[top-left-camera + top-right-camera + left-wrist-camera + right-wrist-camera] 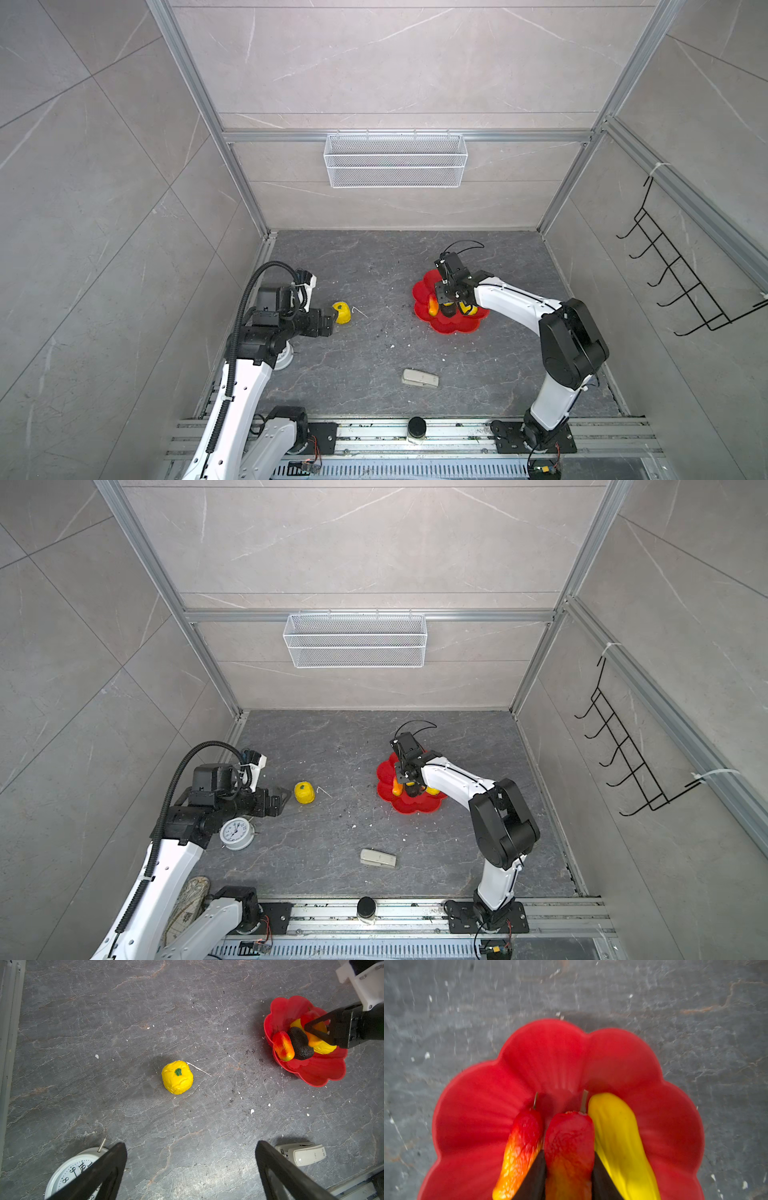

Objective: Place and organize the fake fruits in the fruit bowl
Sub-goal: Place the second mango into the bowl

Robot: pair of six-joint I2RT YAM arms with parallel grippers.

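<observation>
Both top views look steeply down from high above the six-o'clock edge of the table (374,266), sharing the whole scene. The left wrist camera looks down from nine o'clock, mid-height, reaching the bowl (315,1076). The right wrist camera hovers close over that bowl.

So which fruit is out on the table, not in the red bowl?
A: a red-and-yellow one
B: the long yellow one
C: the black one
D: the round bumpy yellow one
D: the round bumpy yellow fruit sits alone on the grey table, well apart from the red bowl.
</observation>
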